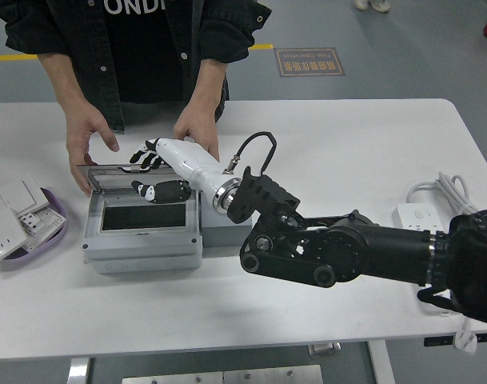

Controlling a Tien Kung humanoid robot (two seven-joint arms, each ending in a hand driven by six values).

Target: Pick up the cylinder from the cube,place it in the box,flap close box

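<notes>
Moving over the box [139,232] lid [131,178], right hand [159,156], fingers loosely spread.

"What lies beyond the white table [347,136]?"
"A grey floor [419,48] with a yellow line [19,57] at far left and a brown floor sign [309,62]."

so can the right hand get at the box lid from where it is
Probably yes. The right hand hangs with fingers spread right over the raised lid of the box; the person's hands flank it behind, not blocking.
</notes>
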